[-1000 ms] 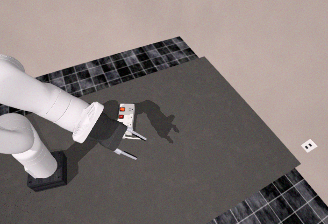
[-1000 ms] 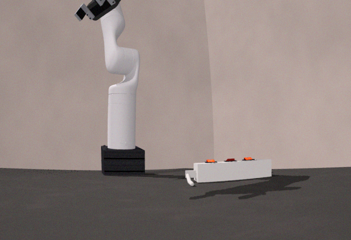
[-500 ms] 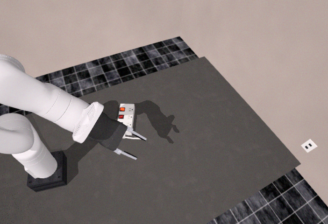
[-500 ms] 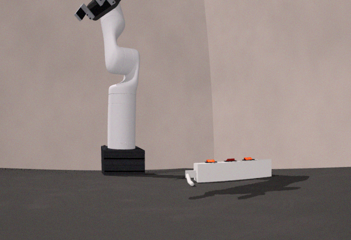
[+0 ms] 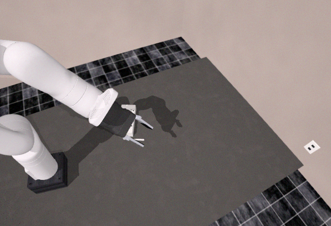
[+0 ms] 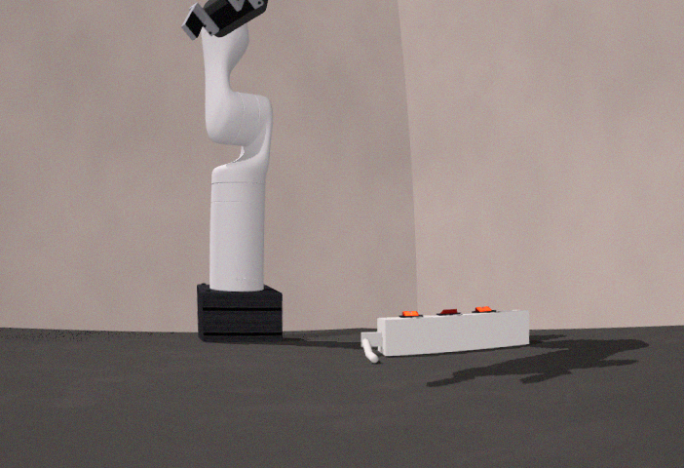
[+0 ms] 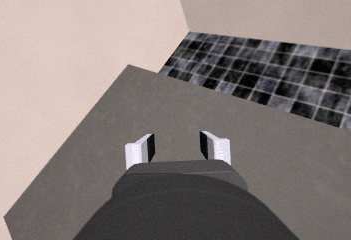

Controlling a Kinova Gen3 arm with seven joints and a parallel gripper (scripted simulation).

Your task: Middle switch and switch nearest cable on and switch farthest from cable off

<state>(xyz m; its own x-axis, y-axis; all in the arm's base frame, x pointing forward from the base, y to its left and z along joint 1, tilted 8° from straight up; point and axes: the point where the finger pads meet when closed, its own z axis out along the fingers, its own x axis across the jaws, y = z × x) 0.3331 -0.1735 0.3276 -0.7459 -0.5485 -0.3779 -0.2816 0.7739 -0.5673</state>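
The white power strip lies flat on the dark table, right way up, with a short cable stub at its left end. Of its three switches, the one nearest the cable and the farthest one look bright orange; the middle one looks darker red. In the top view the strip is mostly hidden behind my gripper. The gripper is open and empty, high above the table. The wrist view shows the open fingers over bare table; the strip is not in it.
The robot base stands on the table behind and left of the strip. A wall socket sits on the wall beyond the table's right edge. Checkered floor surrounds the table.
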